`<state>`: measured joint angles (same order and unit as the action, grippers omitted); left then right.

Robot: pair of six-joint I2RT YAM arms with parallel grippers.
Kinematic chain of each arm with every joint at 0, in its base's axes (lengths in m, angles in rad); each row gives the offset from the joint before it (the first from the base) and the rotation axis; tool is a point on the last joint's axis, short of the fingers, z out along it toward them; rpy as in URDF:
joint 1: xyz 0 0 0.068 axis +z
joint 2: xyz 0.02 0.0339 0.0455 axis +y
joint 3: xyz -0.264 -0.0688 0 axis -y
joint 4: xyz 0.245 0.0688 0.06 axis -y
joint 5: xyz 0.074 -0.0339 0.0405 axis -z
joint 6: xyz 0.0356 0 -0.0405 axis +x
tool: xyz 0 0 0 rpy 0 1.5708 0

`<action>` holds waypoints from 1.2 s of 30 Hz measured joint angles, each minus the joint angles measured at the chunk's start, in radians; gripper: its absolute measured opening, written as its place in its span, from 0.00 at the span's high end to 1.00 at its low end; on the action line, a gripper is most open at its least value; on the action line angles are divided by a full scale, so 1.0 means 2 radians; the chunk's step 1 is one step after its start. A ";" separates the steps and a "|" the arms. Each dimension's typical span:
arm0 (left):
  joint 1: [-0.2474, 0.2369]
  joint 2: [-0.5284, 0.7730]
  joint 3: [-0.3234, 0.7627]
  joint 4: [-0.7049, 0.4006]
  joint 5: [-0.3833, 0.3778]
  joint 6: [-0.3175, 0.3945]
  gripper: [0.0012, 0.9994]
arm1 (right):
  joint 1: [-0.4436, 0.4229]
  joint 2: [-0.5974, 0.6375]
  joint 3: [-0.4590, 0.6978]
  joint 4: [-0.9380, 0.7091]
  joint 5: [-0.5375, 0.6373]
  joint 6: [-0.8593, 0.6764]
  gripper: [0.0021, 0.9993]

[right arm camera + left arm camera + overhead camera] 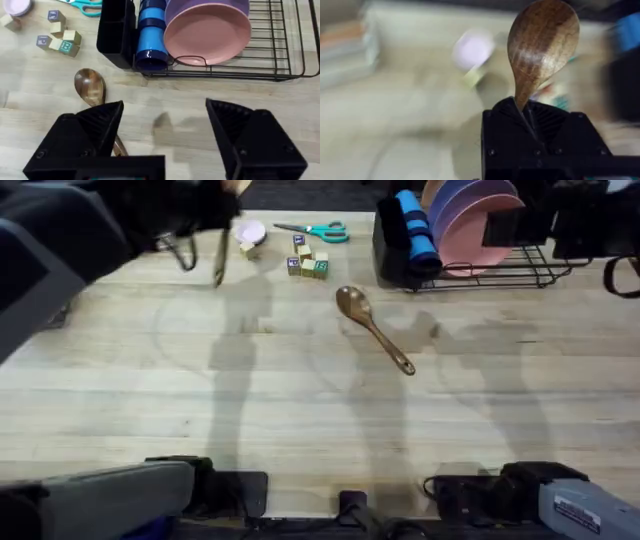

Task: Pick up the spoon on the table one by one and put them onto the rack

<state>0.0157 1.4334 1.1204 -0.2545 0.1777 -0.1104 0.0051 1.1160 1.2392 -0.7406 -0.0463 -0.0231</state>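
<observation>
My left gripper (522,107) is shut on the handle of a brown wooden spoon (542,45), whose bowl sticks out past the fingers. From overhead this held spoon (220,262) hangs over the far left of the table (300,410), under the raised left arm. A second spoon (372,328) lies flat at the table's middle, bowl toward the far side. The black wire rack (520,278) stands at the far right, with its black caddy (388,248) at its left end. My right gripper (165,112) is open above the table, with the lying spoon (90,86) beside its left finger and the rack (280,55) beyond.
Pink and purple plates (470,215) and a blue cup (415,230) stand in the rack. Teal scissors (320,230), lettered wooden blocks (307,262) and a small lilac dish (250,230) lie at the far middle. The near half of the table is bare wood.
</observation>
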 joint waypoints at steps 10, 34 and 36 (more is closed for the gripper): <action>-0.136 0.011 0.008 0.171 0.020 0.001 0.96 | 0.000 0.000 0.000 0.000 0.000 0.000 0.00; -0.246 0.243 0.150 0.429 0.022 -0.041 0.96 | 0.000 0.000 0.000 0.000 0.000 0.000 0.00; -0.248 0.259 0.150 0.462 0.022 -0.056 0.96 | 0.000 0.000 0.000 0.000 0.000 0.000 0.00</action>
<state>-0.4800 1.9511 1.4212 0.6698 0.2210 -0.2219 0.0051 1.1160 1.2392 -0.7410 -0.0460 -0.0231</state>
